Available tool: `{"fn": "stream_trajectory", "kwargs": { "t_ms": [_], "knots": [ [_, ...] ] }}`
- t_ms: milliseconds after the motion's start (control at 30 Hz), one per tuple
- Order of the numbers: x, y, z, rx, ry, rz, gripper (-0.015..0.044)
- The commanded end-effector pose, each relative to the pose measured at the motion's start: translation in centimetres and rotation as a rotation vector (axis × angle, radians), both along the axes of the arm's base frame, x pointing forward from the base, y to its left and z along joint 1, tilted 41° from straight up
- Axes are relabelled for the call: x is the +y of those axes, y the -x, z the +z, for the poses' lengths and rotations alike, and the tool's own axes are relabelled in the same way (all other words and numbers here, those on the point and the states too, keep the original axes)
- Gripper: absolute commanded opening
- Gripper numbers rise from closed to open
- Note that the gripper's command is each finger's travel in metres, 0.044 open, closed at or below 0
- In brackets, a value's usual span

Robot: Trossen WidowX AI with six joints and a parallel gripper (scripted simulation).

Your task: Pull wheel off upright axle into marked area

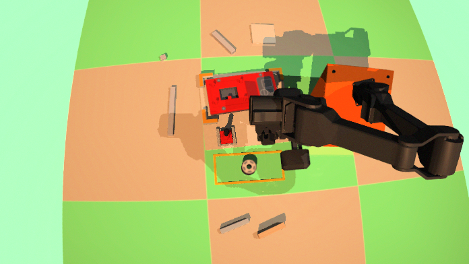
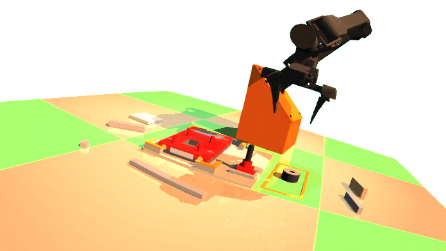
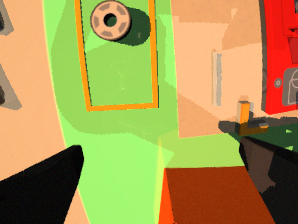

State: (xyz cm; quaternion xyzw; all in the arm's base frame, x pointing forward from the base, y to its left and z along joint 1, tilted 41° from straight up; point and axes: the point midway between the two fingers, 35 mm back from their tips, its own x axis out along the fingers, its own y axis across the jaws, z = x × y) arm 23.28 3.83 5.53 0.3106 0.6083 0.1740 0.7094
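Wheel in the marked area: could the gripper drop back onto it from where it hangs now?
Probably yes. The wheel lies alone inside the marked area, nothing over it, and the open gripper hangs high above, empty, beside the orange block.

wheel (image 1: 249, 165) dark, tan face; marked area (image 1: 215, 168) orange outline; table (image 1: 135, 135) green-tan checks

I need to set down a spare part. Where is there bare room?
Free: the tan stretch left of the long bar, and the green strip between the marked area and the two blocks. Crowded: around the red board, axle and wheel.
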Motion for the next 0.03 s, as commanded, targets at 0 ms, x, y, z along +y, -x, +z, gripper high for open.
{"fn": "stream_trajectory", "kwargs": {
  "t_ms": [0],
  "knots": [
    [0.06,0.03,0.07,-0.002,-0.004,0.003,0.044]
  ]
}}
